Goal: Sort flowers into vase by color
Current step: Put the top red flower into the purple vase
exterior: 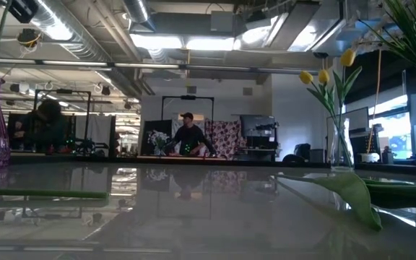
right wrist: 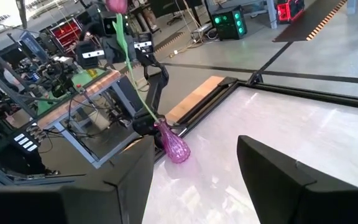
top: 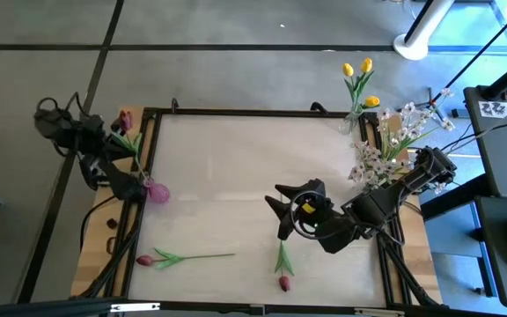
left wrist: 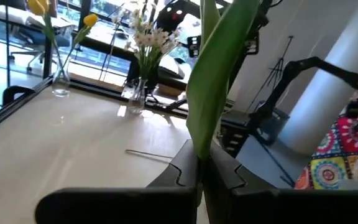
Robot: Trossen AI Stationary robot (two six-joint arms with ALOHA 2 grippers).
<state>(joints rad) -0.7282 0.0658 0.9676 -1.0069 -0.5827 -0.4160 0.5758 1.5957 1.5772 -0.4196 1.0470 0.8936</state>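
From my station I see the left gripper point(top: 123, 132) at the table's left edge, its fingers point(left wrist: 185, 177) pinched shut on the green stem of a dark red tulip point(top: 126, 119), which stands above the pink vase point(top: 157, 192) just beside it. Near the front edge lies a second red tulip point(top: 145, 260), its long stem pointing right across the white table point(top: 218, 167). Further right, a third red tulip point(top: 284, 283) lies at the front with its leaf pointing up toward the right gripper point(top: 282, 211), which hovers over the table's middle with its fingers point(right wrist: 129, 180) spread wide and nothing between them. At the far right corner, yellow tulips point(top: 359, 75) stand in a clear vase point(exterior: 338, 148), and the white blossoms point(top: 385, 145) stand in another beside the right arm. I can read no label clearly; the white tag at the right edge is too small to make out.
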